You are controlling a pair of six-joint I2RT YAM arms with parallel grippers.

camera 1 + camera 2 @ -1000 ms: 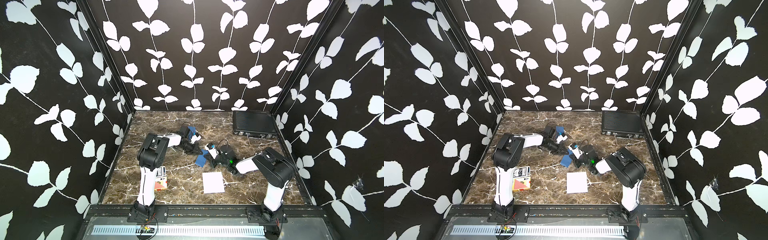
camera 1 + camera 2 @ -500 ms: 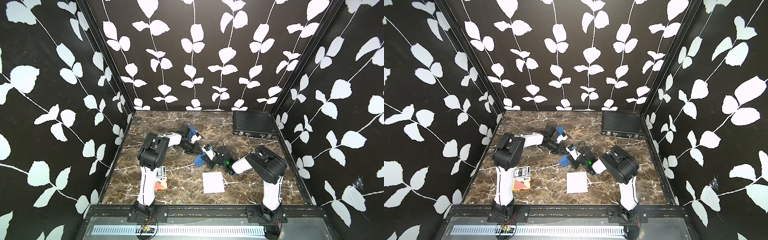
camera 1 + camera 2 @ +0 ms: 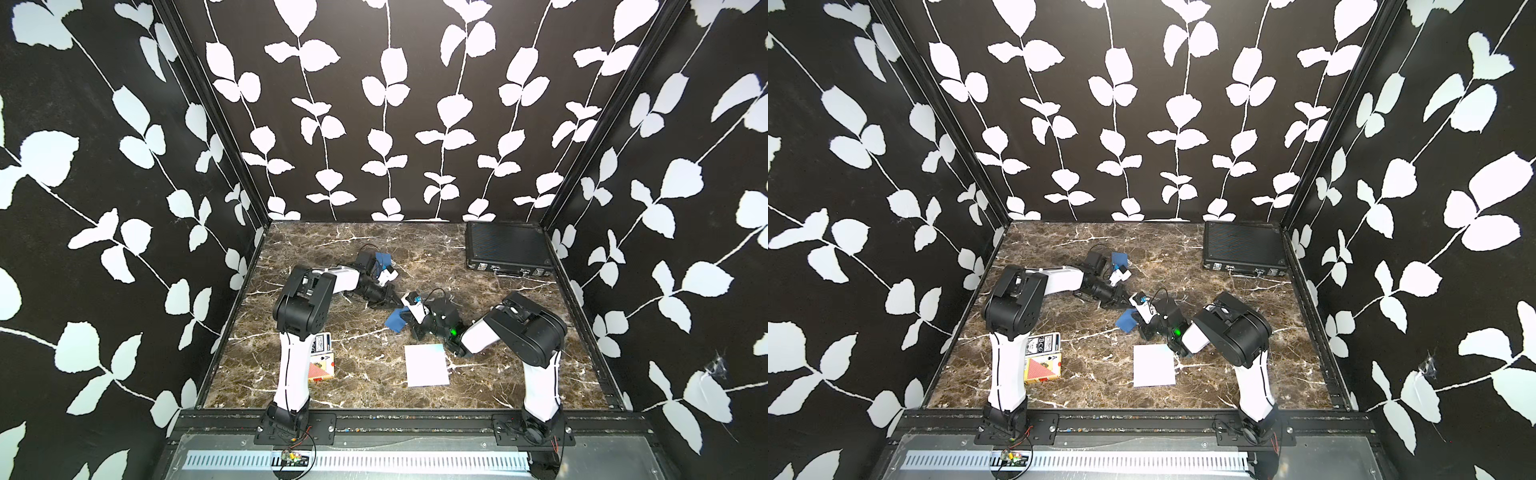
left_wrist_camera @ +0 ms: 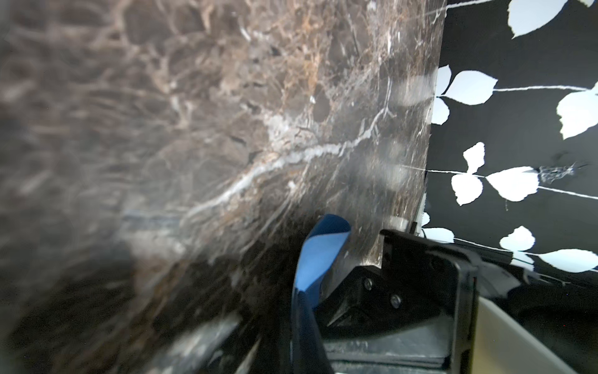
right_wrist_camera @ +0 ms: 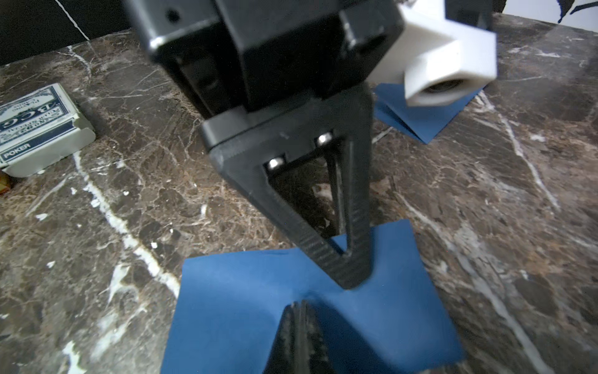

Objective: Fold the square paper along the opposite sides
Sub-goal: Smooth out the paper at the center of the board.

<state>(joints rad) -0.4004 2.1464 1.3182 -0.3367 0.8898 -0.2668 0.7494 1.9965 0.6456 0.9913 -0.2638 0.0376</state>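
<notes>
Both my pincers are together now. The right pincer [image 5: 301, 304] has just finished closing and my right arm has edged in slightly toward the middle. The left pincer [image 5: 352, 280] hasn't budged. Both tips sit on the blue paper [image 5: 233, 307], mid-desk [image 5: 129, 194], near the white sheet [image 3: 427, 365]; the paper barely shifted. I can't tell if the right one nips the paper or only presses it. One flap stands off the desk in the left wrist view, so I judge the crease isn't set yet.
</notes>
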